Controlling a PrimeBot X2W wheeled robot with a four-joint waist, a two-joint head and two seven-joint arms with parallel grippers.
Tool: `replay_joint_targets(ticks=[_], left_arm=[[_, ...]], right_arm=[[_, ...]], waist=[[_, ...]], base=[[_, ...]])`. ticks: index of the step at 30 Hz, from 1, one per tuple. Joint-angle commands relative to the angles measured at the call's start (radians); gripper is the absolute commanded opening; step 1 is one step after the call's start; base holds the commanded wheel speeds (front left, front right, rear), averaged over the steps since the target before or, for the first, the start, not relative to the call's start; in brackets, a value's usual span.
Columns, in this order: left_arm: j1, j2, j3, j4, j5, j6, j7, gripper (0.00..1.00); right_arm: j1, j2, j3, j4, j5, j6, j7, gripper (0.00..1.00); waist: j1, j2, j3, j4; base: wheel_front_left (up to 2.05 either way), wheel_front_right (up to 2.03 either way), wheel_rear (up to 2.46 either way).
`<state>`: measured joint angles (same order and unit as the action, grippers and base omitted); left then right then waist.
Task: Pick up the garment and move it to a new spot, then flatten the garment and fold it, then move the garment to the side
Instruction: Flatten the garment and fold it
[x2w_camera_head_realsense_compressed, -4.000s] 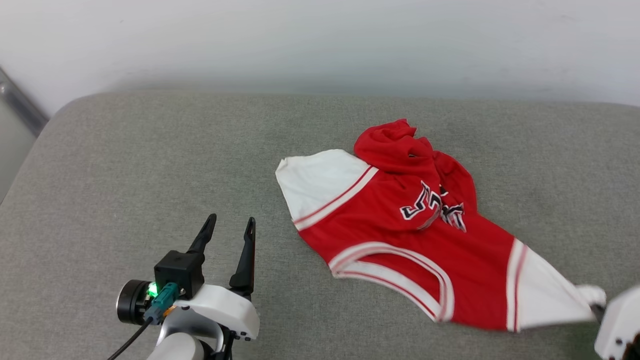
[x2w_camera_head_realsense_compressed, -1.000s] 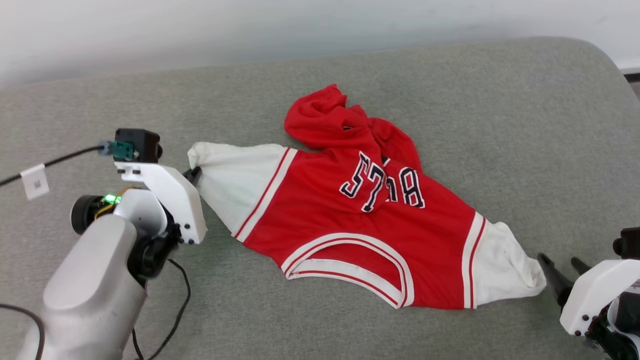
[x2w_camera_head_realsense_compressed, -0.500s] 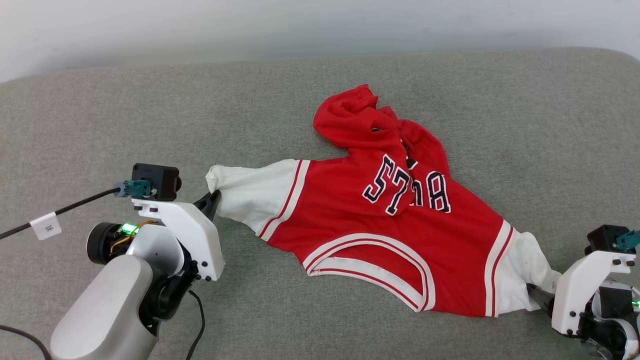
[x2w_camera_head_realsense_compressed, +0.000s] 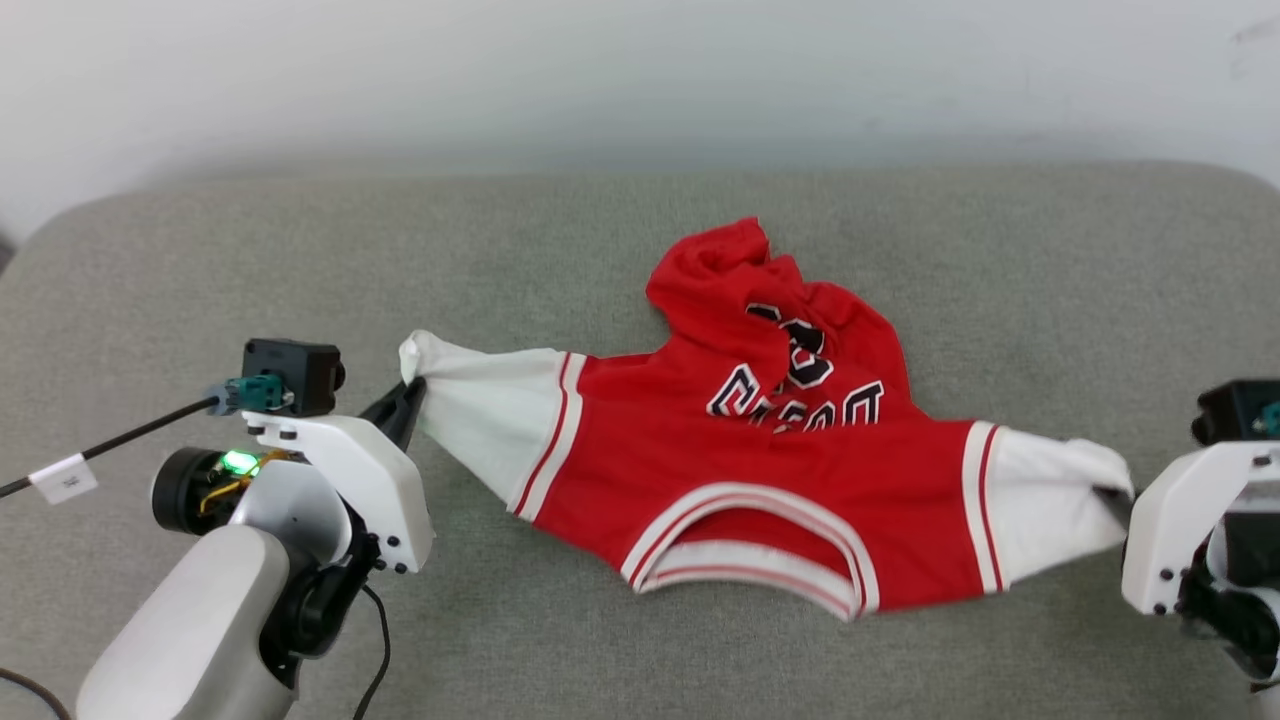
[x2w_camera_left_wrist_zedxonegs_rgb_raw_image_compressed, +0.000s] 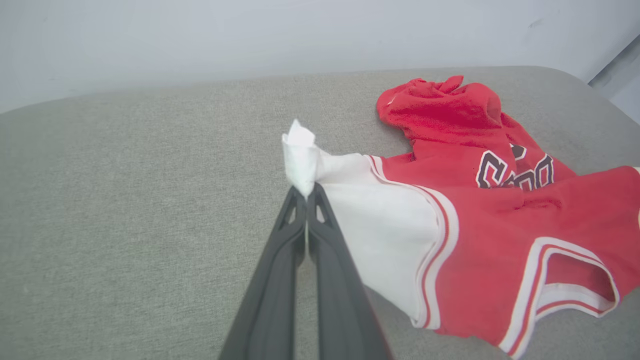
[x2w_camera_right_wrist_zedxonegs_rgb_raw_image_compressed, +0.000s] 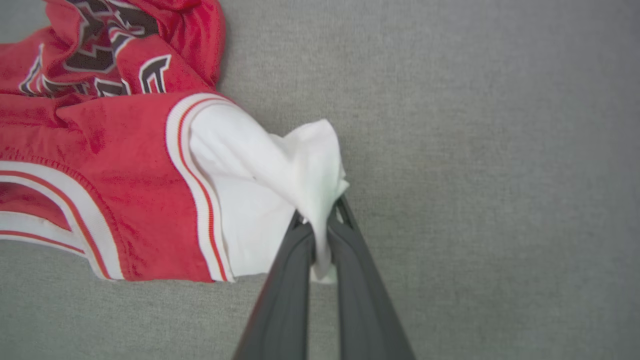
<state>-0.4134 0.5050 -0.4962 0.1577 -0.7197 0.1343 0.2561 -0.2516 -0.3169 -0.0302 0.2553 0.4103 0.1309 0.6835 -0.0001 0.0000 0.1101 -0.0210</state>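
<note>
The right pincer (x2w_camera_right_wrist_zedxonegs_rgb_raw_image_compressed: 320, 220), apart a second ago, now clamps the right sleeve (x2w_camera_head_realsense_compressed: 1040, 495) of the garment (x2w_camera_head_realsense_compressed: 760, 470), while the left pincer (x2w_camera_left_wrist_zedxonegs_rgb_raw_image_compressed: 306, 190) stays clamped on the left sleeve (x2w_camera_head_realsense_compressed: 480, 400).

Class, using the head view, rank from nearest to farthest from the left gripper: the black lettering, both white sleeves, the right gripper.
1. white sleeve, far left, pinched by the left gripper
2. black lettering, centre
3. other white sleeve, right side
4. right gripper, far right, clamping that sleeve's end
</note>
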Motion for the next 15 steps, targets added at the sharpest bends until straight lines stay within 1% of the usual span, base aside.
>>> replay_joint_targets(ticks=[1, 5, 8, 12, 15], left_arm=[[0.006, 0.01, 0.007, -0.013, 0.003, 0.007, -0.008, 0.0], [-0.03, 0.023, 0.017, -0.054, 0.023, 0.023, -0.01, 0.0], [-0.08, 0.031, 0.027, -0.068, 0.034, 0.024, -0.004, 0.0], [-0.202, 0.023, 0.041, -0.05, 0.053, 0.009, -0.013, 0.0], [-0.313, 0.005, 0.048, -0.008, 0.068, -0.007, -0.028, 0.0]], right_arm=[[-0.014, -0.007, -0.002, -0.028, -0.008, 0.0, 0.001, 0.0], [-0.041, -0.024, -0.011, -0.134, -0.034, 0.0, 0.018, 0.0], [-0.092, -0.033, -0.012, -0.17, -0.054, 0.0, 0.034, 0.0], [-0.206, -0.048, -0.001, -0.16, -0.065, 0.0, 0.047, 0.0], [-0.325, -0.051, 0.013, -0.13, -0.075, 0.0, 0.027, 0.0]], waist=[[0.0001, 0.0, -0.028, 0.005], [0.0001, 0.0, -0.066, 0.013], [0.0001, 0.0, -0.074, 0.018], [0.0001, 0.0, -0.054, 0.022], [0.0001, 0.0, -0.017, 0.018]], base=[[0.0, 0.0, 0.0], [0.0, 0.0, 0.0], [0.0, 0.0, 0.0], [0.0, 0.0, 0.0], [0.0, 0.0, 0.0]])
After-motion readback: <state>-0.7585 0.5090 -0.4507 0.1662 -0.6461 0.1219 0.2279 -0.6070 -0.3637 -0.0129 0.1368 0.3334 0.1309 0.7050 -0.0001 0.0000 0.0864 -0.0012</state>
